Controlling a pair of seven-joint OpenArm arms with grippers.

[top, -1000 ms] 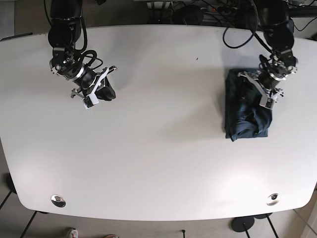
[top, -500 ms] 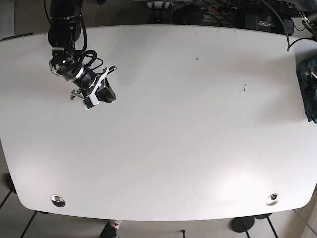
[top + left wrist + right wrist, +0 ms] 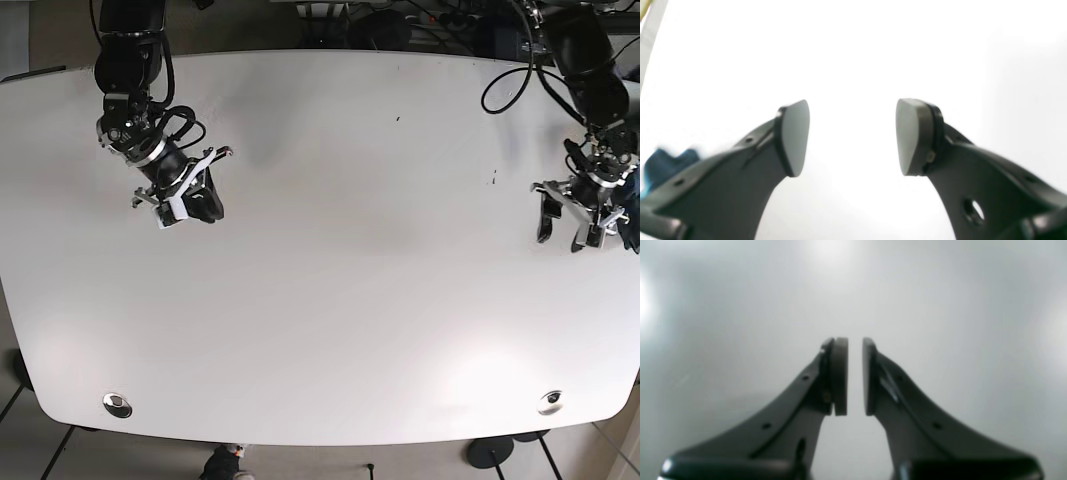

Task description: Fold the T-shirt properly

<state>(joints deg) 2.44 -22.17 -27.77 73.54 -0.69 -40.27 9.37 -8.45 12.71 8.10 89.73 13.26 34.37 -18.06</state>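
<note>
Left tool (image 3: 562, 225): we see it at 3 o'clock on the worktop (image 3: 330, 250), jaws wide apart and empty; the left wrist view (image 3: 852, 136) shows only bare white surface between the pads.
Right tool (image 3: 190, 200): we place it at 10 o'clock in the base view; in the right wrist view (image 3: 855, 376) the pads stand almost together, a thin gap between them, nothing clamped.
T-shirt (image 3: 631, 222): we find only a dark blue sliver at the 3 o'clock edge of the base view, just beside the left tool; a blue scrap (image 3: 663, 163) also shows at 8 o'clock in the left wrist view. Most of the garment is out of frame, so we cannot tell its fold state.
Handling: we judge the cloth soft, light and limp; it will drape, bunch and drag on the surface instead of holding shape.
Grip point: we advise pinching a hem or corner through all layers, not the middle of the bundle.
Risk: we expect a one-layer pinch to pull the folds open.
</note>
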